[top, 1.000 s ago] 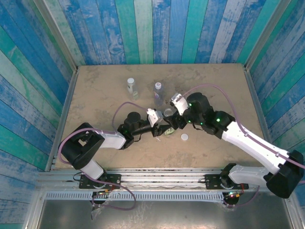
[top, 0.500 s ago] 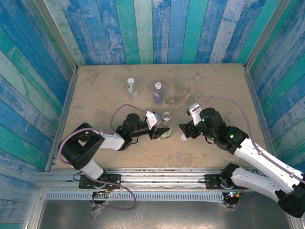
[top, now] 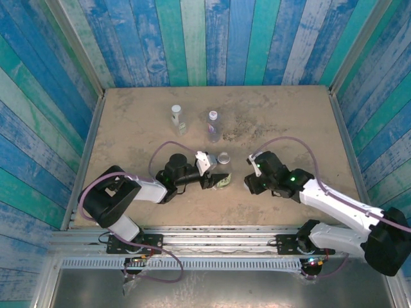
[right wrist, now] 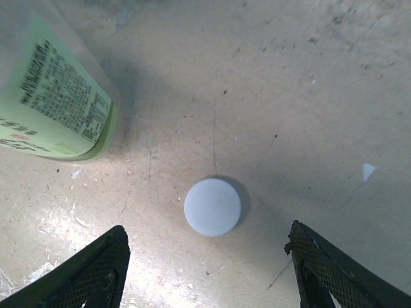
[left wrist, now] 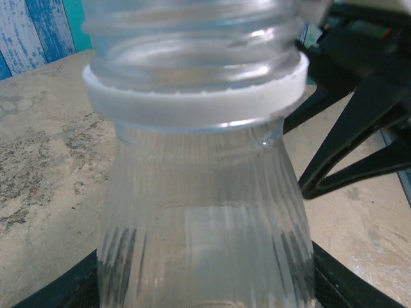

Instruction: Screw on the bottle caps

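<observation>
My left gripper (left wrist: 205,296) is shut on the body of a clear bottle (left wrist: 205,212) whose threaded neck is open above a white ring. From above, this bottle (top: 222,181) shows a green-yellow label, with the left gripper (top: 214,179) at its side. A white bottle cap (right wrist: 212,206) lies flat on the table. My right gripper (right wrist: 209,276) hangs open just above it, one finger to each side and neither touching it. The right gripper (top: 250,183) covers the cap in the top view. The held bottle's label (right wrist: 58,96) sits left of the cap.
Two more small bottles stand upright at the back, one (top: 176,115) on the left and a purple-labelled one (top: 212,123) beside it. The tan table (top: 289,122) is walled by blue planks. The right arm's black fingers (left wrist: 359,128) appear behind the held bottle.
The right arm has swung away from the held bottle's neck and come down over the loose cap, its jaws narrowing a little. The left arm and its bottle have stayed put.
</observation>
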